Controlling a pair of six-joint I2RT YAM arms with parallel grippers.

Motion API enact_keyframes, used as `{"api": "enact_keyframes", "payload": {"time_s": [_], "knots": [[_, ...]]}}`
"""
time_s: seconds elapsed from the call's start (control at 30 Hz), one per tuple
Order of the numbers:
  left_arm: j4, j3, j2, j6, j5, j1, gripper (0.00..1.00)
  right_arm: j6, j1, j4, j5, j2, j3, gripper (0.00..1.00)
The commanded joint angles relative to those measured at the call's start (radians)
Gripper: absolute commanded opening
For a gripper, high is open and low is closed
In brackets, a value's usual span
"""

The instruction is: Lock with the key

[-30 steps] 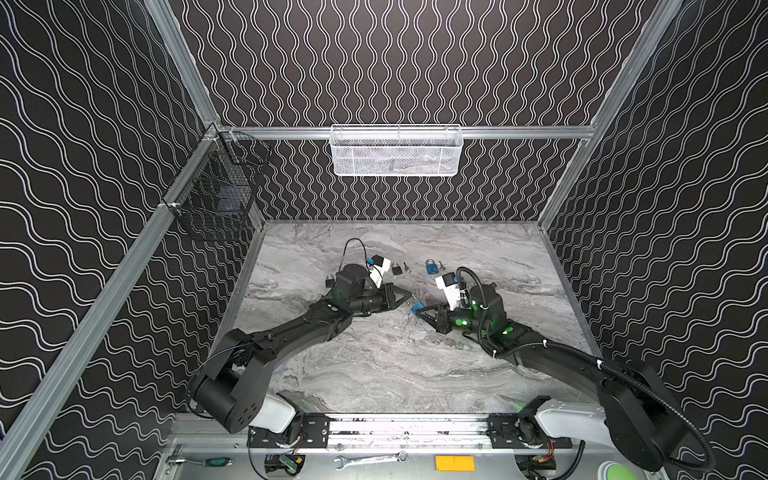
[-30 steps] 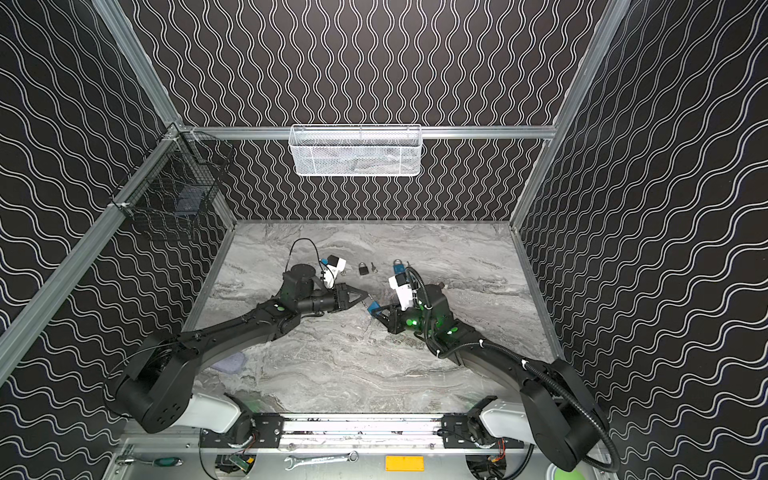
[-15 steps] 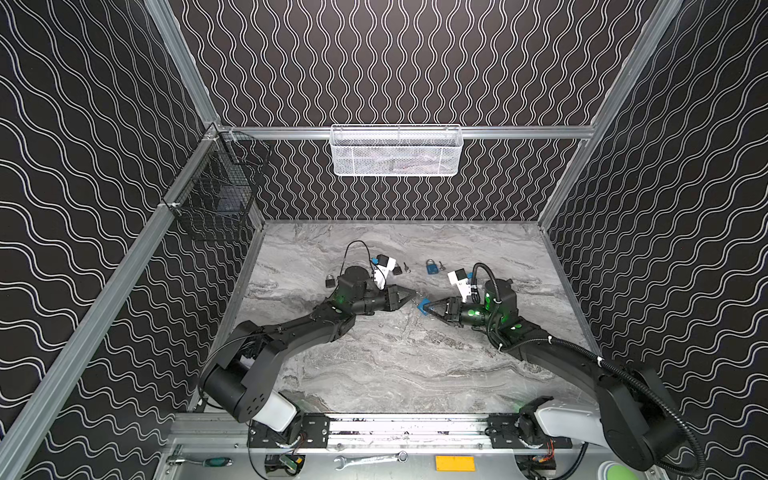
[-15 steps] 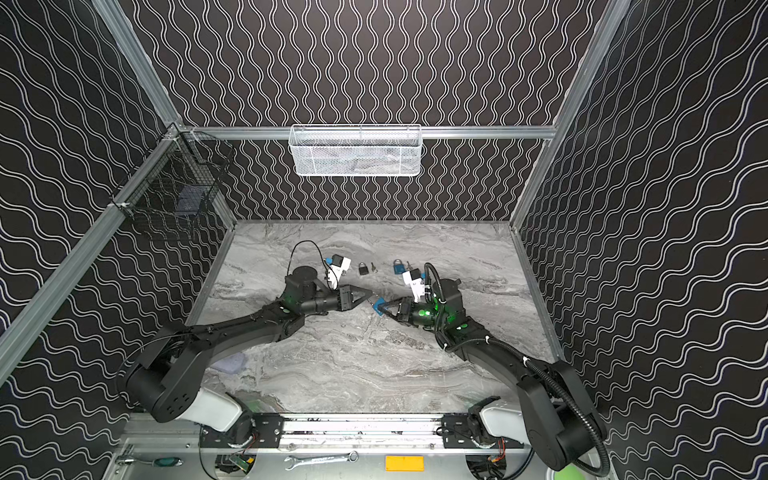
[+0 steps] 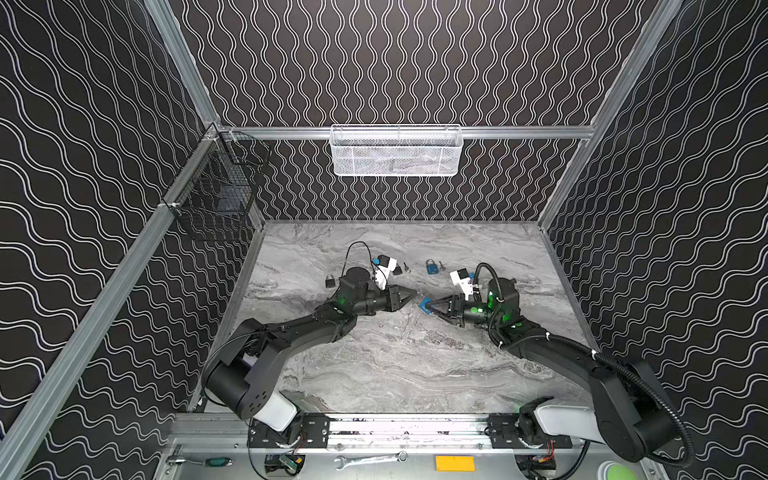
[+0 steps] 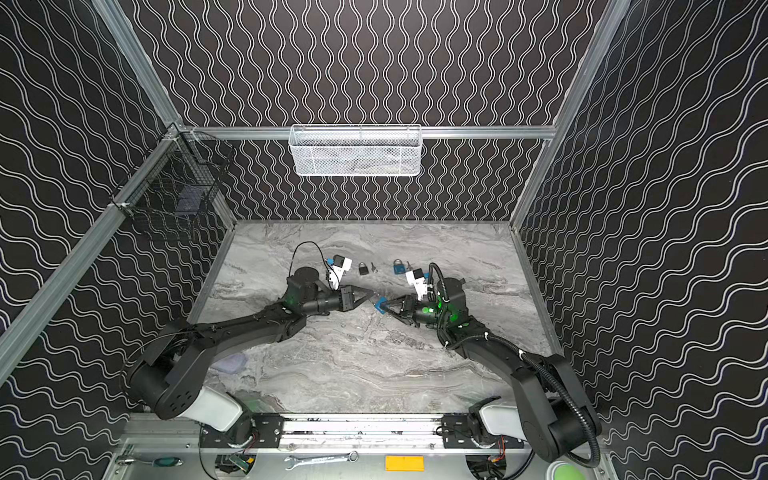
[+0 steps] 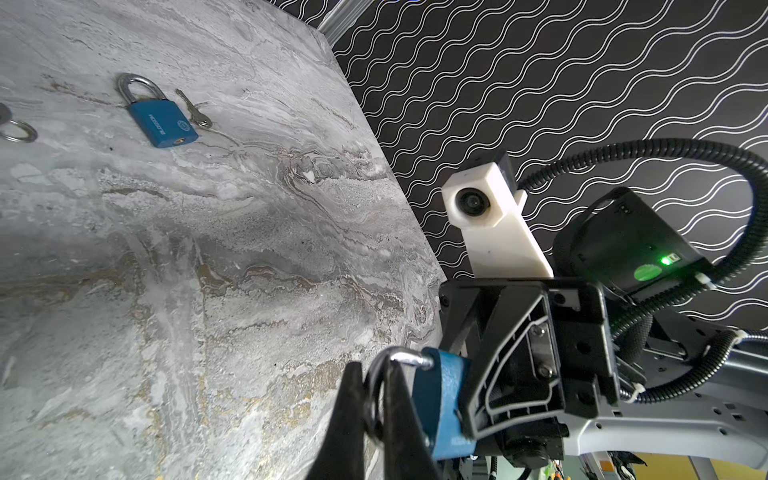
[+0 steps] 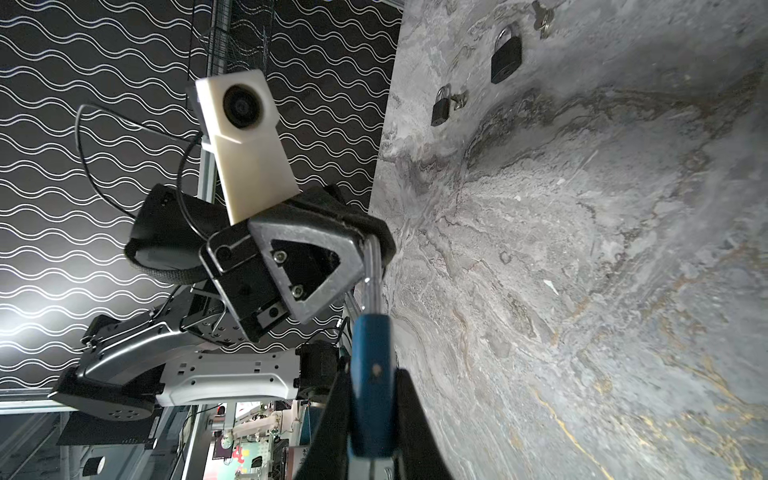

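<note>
Blue padlock (image 5: 424, 304): R gripper (image 8: 372, 376) grips body, L gripper (image 7: 374, 374) pinching shackle (image 8: 372, 266).

This looks like a robotics lab, more exactly a closed test cell. In both top views a left arm (image 5: 299, 332) and a right arm (image 5: 561, 353) are fixed to a metal rail (image 5: 407, 428) along the lower edge of the frame. A wrench (image 5: 370, 458) and a screwdriver (image 5: 210, 461) lie on the tray below it. Black wall panels (image 5: 395, 62) printed with white waves stand in aluminium bars (image 5: 519, 132) around a marble-look tabletop (image 5: 395, 374). A white mesh basket (image 5: 395, 162) hangs at upper middle and a black wire basket (image 5: 216, 195) at left. At the lower left of the right wrist view a gap (image 8: 249, 449) shows a bright room, perhaps with shelves, but it is too blurred to tell.
</note>
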Motion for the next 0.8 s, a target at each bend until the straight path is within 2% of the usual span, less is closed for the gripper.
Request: {"api": "enact_keyframes", "payload": {"time_s": [0.0,0.53,0.77], "knots": [[-0.046,0.007,0.002,0.014,0.001,-0.012,0.0,-0.02,-0.002,0.073,0.019,-0.003,0.023,0.0],[-0.031,-0.019,-0.044,-0.032,0.044,-0.042,0.0,-0.057,-0.002,0.09,0.087,0.058,0.06,0.0],[-0.043,-0.019,-0.045,-0.009,0.038,-0.05,0.0,0.025,-0.002,0.198,0.05,0.085,0.06,0.0]]}}
